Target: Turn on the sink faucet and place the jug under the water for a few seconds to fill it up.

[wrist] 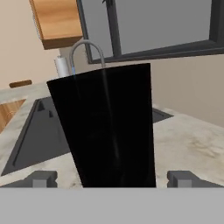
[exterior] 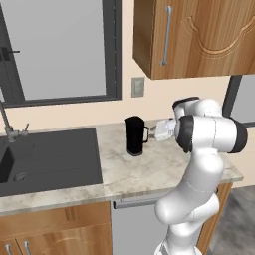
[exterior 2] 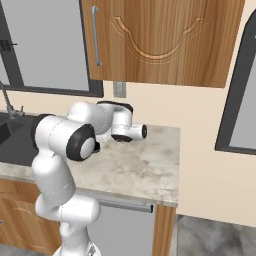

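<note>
The black jug (exterior: 134,135) stands upright on the marble counter (exterior: 149,174), right of the dark sink (exterior: 50,159). My gripper (exterior: 152,133) reaches in level from the right at the jug's handle side. In the hand view the jug (wrist: 107,127) looms close, and my gripper (wrist: 113,179) is open, one fingertip (wrist: 41,178) on each side with a gap to the jug's wall. The grey gooseneck faucet (exterior: 7,124) rises at the sink's far left; its arched spout (wrist: 85,46) shows above the jug's rim. A faint bluish line (wrist: 73,70) hangs from the spout's end.
A wooden wall cabinet (exterior: 194,35) hangs above the counter, with a window (exterior: 60,50) and a wall outlet (exterior: 137,87) behind. A white roll (wrist: 62,66) stands past the sink. The counter ends at a right edge (exterior 2: 175,165).
</note>
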Available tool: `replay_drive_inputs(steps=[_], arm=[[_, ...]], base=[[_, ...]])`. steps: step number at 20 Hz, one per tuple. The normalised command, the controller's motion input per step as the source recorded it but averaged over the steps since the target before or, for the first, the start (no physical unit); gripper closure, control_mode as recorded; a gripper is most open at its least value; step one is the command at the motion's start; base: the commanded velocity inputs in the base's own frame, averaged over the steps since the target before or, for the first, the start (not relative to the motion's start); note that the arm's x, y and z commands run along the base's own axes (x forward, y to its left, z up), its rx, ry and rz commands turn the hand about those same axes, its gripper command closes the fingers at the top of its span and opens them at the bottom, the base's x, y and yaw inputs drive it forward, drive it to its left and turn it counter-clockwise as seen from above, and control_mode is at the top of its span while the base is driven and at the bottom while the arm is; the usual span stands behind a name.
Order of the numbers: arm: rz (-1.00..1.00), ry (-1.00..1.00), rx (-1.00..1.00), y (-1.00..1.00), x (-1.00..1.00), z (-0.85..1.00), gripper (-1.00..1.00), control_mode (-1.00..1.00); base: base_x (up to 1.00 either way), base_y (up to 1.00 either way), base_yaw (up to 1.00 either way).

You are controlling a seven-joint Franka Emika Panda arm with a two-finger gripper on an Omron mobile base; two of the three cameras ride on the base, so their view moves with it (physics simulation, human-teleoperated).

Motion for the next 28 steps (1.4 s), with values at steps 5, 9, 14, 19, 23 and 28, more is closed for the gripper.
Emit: replay_drive_inputs(steps=[5, 9, 14, 19, 23, 28], arm=[[0.0, 0.0, 0.0, 0.14, 0.19, -0.04, -1.0, -1.0], [0.0, 0.0, 0.0, 0.08, 0.21, -0.04, -1.0, -1.0], [0.0, 0.0, 0.0, 0.04, 0.18, -0.04, -1.0, -1.0], [0.01, 0.0, 0.0, 0.06, 0.15, -0.05, -1.0, -1.0], [0.03, 0.0, 0.0, 0.03, 0.03, 0.0, -1.0, -1.0], [0.08, 0.0, 0.0, 0.0, 0.0, 0.0, -1.0, -1.0]], base=[[0.0, 0.0, 0.0], [0.0, 0.0, 0.0], [0.0, 0.0, 0.0], [0.0, 0.0, 0.0], [0.0, 0.0, 0.0], [0.0, 0.0, 0.0]])
